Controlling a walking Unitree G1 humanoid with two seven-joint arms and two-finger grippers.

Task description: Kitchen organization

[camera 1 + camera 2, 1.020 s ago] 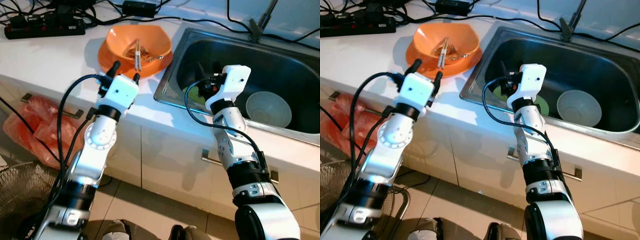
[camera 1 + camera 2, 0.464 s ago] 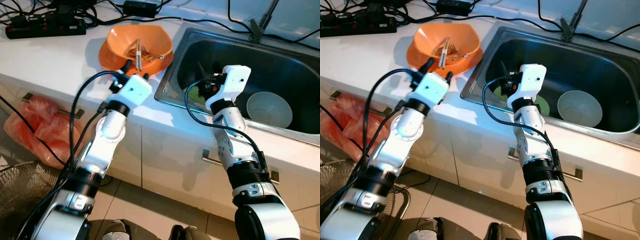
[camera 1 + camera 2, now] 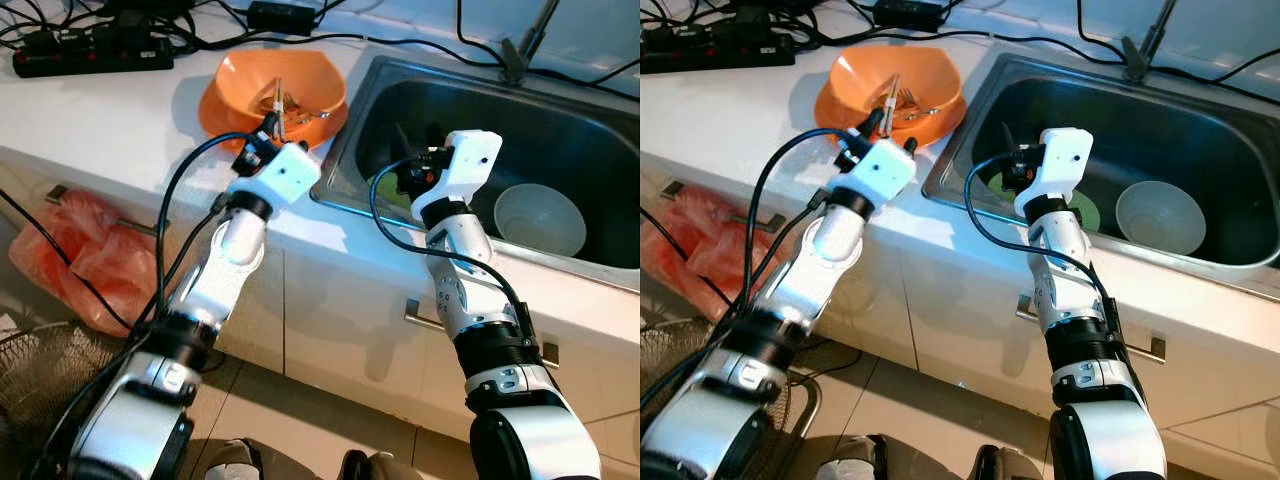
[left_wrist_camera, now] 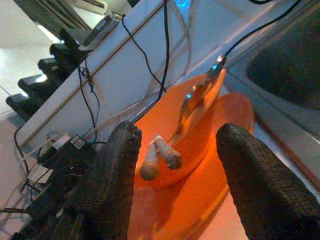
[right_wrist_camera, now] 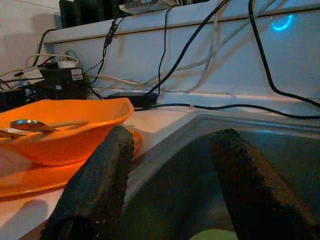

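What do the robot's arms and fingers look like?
Both arms are silvery white jointed tubes with black bands and looping black cables. The left gripper and right gripper each have two thick black fingers with a rough, dotted texture, on boxy white wrists.

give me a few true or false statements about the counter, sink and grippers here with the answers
1. The orange bowl sits on an orange plate. True.
2. The left gripper is shut on a spoon. False: its fingers are open, with the bowl ahead of them and the handle ends of utensils between them.
3. A pale bowl lies in the sink. True.
4. The orange bowl is empty. False: utensils rest in it.
5. The right gripper is open above the sink. True.
6. The power strip lies inside the sink. False: it lies on the counter, to the left of the orange bowl.
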